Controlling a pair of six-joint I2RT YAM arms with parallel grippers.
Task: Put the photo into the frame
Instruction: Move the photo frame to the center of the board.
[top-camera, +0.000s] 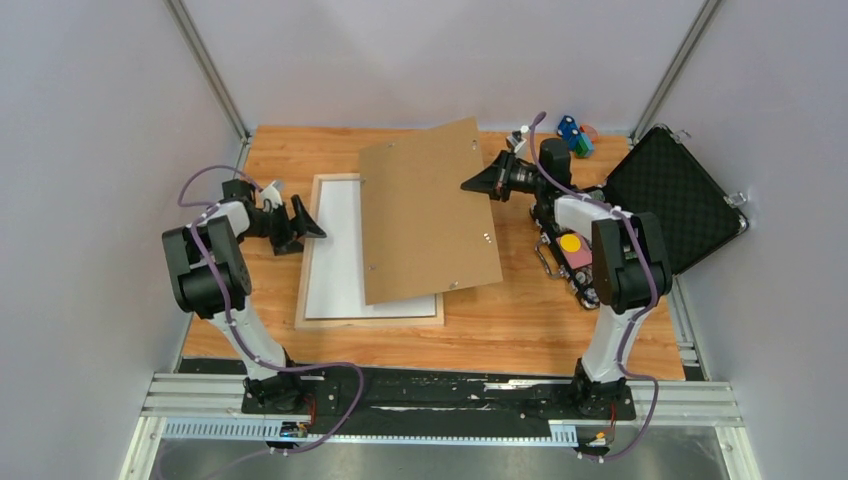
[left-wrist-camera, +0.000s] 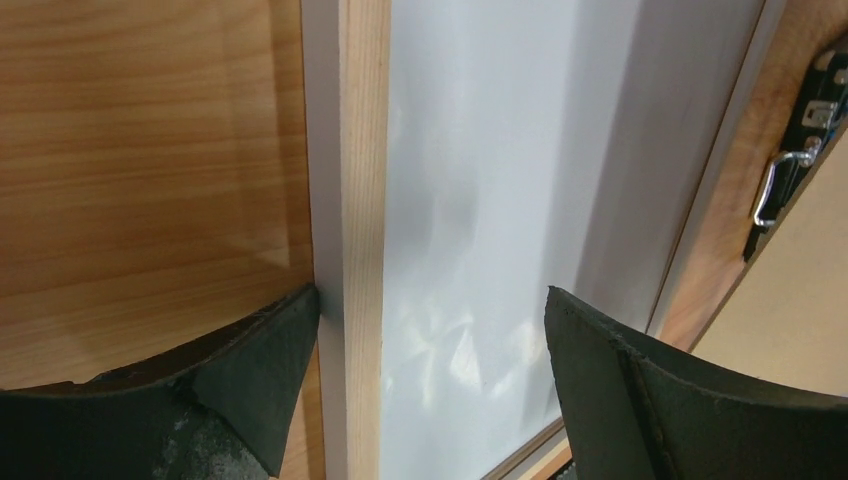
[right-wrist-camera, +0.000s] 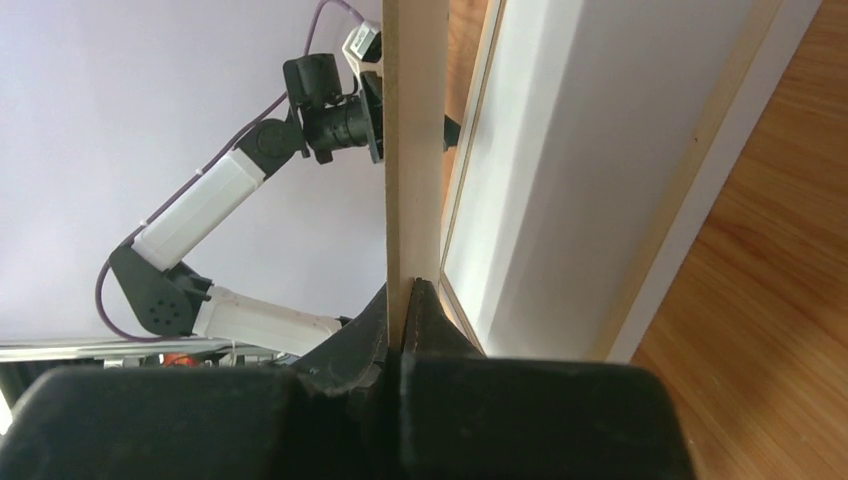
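Note:
The pale wood frame (top-camera: 312, 255) lies flat on the table, left of centre. A plain white surface (top-camera: 340, 245) fills its opening; I cannot tell whether it is the photo's back, and no printed picture shows. My right gripper (top-camera: 478, 183) is shut on the right edge of the brown backing board (top-camera: 425, 210) and holds it tilted over the frame's right half. In the right wrist view the pads (right-wrist-camera: 425, 310) pinch the board's thin edge (right-wrist-camera: 415, 150). My left gripper (left-wrist-camera: 432, 300) is open and empty, straddling the frame's left rail (left-wrist-camera: 365, 200).
An open black foam-lined case (top-camera: 670, 205) lies at the right. A black tray with yellow and pink items (top-camera: 570, 255) sits beside my right arm. Small coloured objects (top-camera: 575, 135) stand at the back. Grey walls close in both sides.

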